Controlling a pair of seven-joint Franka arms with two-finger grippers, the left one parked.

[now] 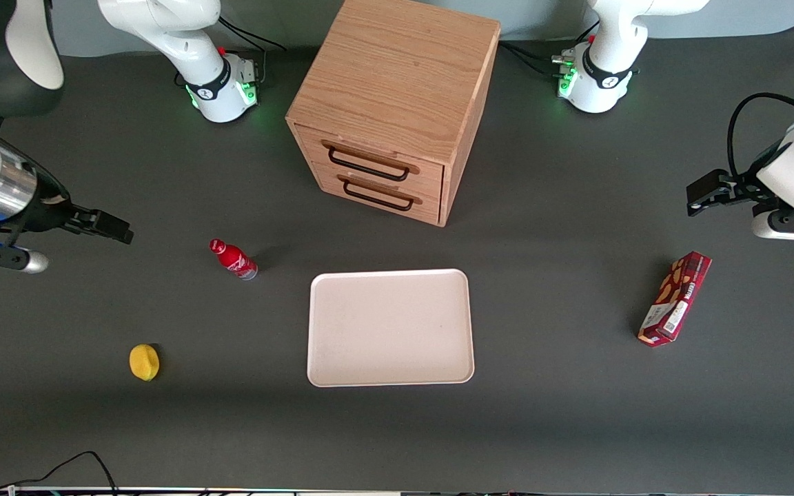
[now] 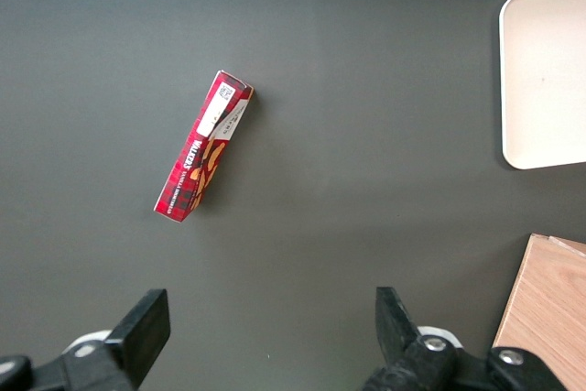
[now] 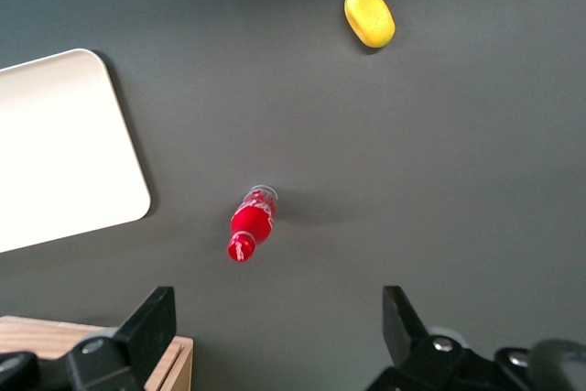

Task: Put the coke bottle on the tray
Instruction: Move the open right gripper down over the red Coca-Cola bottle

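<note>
— The gripper (image 1: 118, 231)?
— Fingers apart, holding nothing, up above the table at the working arm's end.
— And the bottle (image 1: 233, 260)?
— Upright on the table, near the tray (image 1: 390, 372), at its ten o'clock.

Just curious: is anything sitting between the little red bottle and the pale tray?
No. Front view shows bare dark table between red coke bottle and cream tray; the open gripper hovers elsewhere.

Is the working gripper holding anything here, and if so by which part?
Nothing is held. The gripper is open and empty, above the table; the coke bottle stands apart on the table beside the tray.
</note>
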